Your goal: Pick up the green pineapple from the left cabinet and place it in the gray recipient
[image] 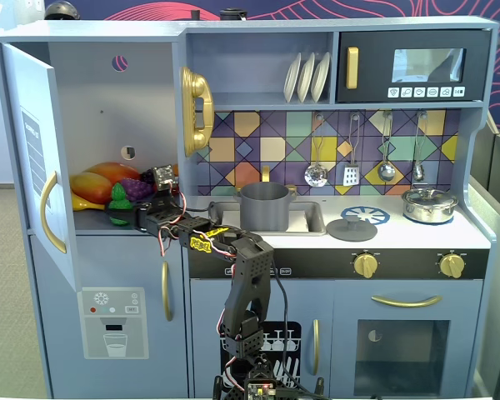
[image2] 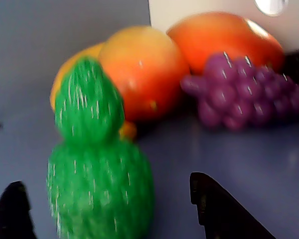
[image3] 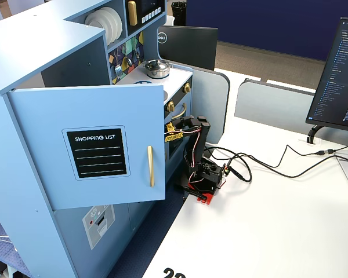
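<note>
The green pineapple [image2: 97, 174] stands upright on the shelf of the left cabinet [image: 100, 92], whose door [image: 35, 158] is swung open. In a fixed view the pineapple [image: 118, 198] sits at the shelf's front, before the other fruit. My gripper [image2: 105, 181] is open, with one black finger [image2: 12, 211] on each side of the pineapple's body and a gap to each. In a fixed view the gripper [image: 123, 217] reaches into the cabinet. In another fixed view the open door [image3: 87, 145] hides it. The gray recipient [image: 264, 206] stands in the sink, empty of the pineapple.
Behind the pineapple lie orange-red fruits [image2: 144, 69] and a purple grape bunch [image2: 244, 92]. A flat gray lid [image: 352, 227] and a shiny silver pot [image: 429, 205] sit on the counter. A gold phone [image: 196, 108] hangs on the cabinet's right wall.
</note>
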Robot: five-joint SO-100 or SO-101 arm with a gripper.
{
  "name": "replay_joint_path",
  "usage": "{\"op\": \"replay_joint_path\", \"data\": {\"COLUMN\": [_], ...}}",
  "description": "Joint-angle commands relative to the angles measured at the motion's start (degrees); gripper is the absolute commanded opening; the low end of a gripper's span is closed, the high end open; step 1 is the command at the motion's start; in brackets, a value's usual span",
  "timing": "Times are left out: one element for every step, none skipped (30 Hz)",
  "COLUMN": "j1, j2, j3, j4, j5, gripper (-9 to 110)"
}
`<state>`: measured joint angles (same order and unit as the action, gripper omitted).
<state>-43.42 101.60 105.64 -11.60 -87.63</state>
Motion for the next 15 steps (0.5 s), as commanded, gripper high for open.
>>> {"op": "replay_joint_path", "data": {"j1": [-0.97,-1.23,-1.49,-1.85,-2.02,-2.20,-2.37,-2.64,-2.90,-3.25,-3.69,-3.87,-4.04,-4.31,-4.48], "j2": [-1.58,-2.29,-2.81,-3.16,-3.43,-3.69,-3.87,-3.87,-3.87,-3.87,-3.87,-3.87,-3.96,-4.04,-4.04], "j3": [-7.65,-8.44,-8.96,-9.23,-9.40,-9.49,-9.49,-9.40,-9.32,-9.23,-9.23,-9.23,-9.32,-9.32,-9.32], "j4": [-1.05,-1.05,-1.05,-1.05,-1.05,-0.88,-0.88,-0.88,-0.79,-0.70,-0.97,-1.14,-0.70,-0.70,-1.05], "j5": [-0.35,-0.35,-0.35,-0.53,-0.62,-1.14,-1.58,-1.93,-2.55,-3.34,-4.22,-4.92,-6.59,-8.35,-8.70], "gripper": [32,32,31,30,30,28,27,25,22,18,13,9,4,0,0]}}
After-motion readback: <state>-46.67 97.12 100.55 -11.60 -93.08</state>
